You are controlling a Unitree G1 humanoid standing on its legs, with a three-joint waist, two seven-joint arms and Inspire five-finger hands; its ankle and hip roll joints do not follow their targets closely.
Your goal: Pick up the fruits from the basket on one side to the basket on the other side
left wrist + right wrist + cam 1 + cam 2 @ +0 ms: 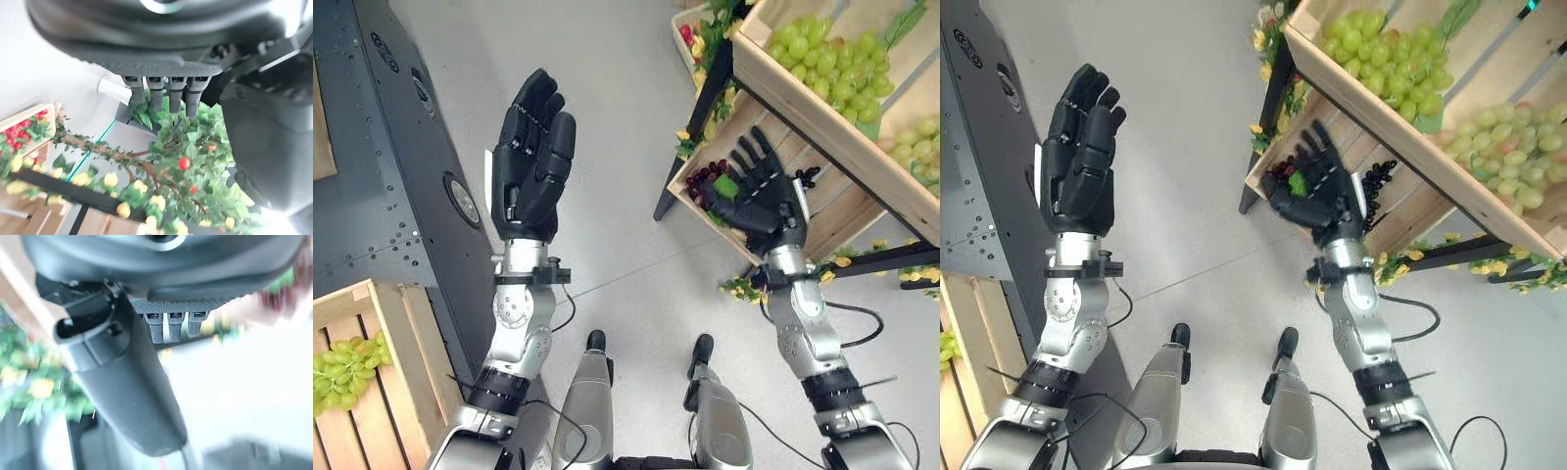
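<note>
Looking down: we see both our arms raised over a pale grey floor (626, 196), one wooden crate to the left and two to the right.
Left hand: our left hand (530, 157) is held up in free air, palm toward the stand on the right, fingers straight and close together, holding nothing.
Right hand: our right hand (762, 196) reaches over the lower crate (837, 211) of the stand on the right, fingers spread and straight, thumb out; nothing is gripped (a small green patch shows just beside the palm, and we cannot tell what it is).
Dark grapes: a dark red bunch (705, 179) lies in the near corner of that lower crate, just beside our right hand's thumb side; whether they touch, we cannot tell.
Green grapes, right: a big bunch (832, 64) lies in the upper crate (773, 73), with more green grapes (920, 147) toward the right edge.
Green grapes, left: another bunch (347, 370) lies in the wooden crate (396, 333) at lower left, well apart from both hands.
Stand: black legs (700, 117), trimmed with leaves and yellow flowers (744, 289).
</note>
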